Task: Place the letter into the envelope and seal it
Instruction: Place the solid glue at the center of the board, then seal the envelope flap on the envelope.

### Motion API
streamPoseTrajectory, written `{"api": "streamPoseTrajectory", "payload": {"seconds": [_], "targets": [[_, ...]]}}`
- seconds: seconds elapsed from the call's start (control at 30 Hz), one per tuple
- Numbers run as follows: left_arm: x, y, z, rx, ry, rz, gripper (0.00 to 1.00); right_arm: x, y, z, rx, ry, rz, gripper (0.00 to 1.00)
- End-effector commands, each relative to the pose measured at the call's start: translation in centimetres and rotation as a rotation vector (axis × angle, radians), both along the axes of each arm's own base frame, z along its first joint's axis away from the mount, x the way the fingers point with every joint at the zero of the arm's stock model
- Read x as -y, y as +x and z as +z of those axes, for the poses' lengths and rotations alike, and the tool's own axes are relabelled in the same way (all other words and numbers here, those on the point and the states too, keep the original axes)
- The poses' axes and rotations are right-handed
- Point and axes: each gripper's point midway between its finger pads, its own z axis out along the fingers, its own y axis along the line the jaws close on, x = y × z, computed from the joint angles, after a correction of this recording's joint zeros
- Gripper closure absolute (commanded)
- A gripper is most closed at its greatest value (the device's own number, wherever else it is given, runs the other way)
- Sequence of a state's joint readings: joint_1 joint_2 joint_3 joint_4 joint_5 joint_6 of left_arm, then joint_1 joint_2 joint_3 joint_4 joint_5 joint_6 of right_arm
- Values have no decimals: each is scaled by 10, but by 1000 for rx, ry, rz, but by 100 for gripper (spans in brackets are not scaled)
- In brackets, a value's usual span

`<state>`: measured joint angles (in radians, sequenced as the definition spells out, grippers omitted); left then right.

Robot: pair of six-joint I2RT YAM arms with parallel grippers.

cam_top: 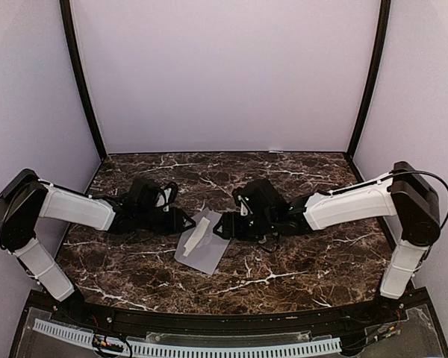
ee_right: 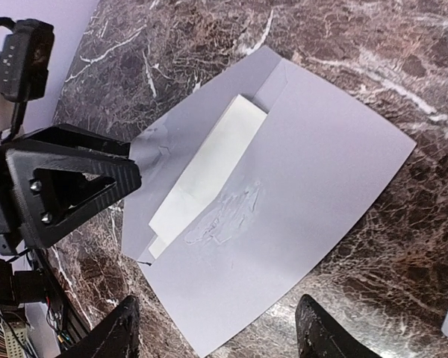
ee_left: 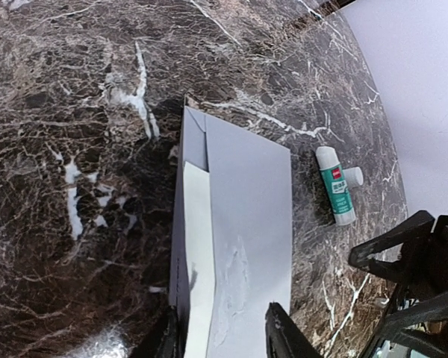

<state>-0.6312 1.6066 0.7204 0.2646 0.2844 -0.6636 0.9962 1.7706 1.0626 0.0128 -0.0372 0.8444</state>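
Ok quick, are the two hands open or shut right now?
Left hand: open, with the envelope edge between its fingers.
Right hand: open, holding nothing.

The tabletop (cam_top: 299,276) is dark brown marble streaked with white veins. The envelope (ee_right: 321,186) is plain pale grey-lavender, and the letter (ee_right: 209,168) is cream. The glue stick (ee_left: 336,185) is white with a green label and a small red mark. The left arm (cam_top: 75,207) and right arm (cam_top: 351,203) have white shells and black joints. The walls (cam_top: 224,74) are pale lavender.
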Motion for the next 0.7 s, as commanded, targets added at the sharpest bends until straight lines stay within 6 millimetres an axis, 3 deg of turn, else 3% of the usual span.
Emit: {"api": "streamPoseTrajectory", "payload": {"seconds": [0.0, 0.3, 0.67], "targets": [[15, -7, 21, 18, -92, -75, 59, -22, 1, 4, -29, 57, 13, 32], [26, -11, 18, -3, -104, -149, 55, -7, 4, -30, -93, -46, -77, 36], [32, -14, 12, -28, -111, -192, 53, 27, 8, -47, -97, -149, -213, 33]]}}
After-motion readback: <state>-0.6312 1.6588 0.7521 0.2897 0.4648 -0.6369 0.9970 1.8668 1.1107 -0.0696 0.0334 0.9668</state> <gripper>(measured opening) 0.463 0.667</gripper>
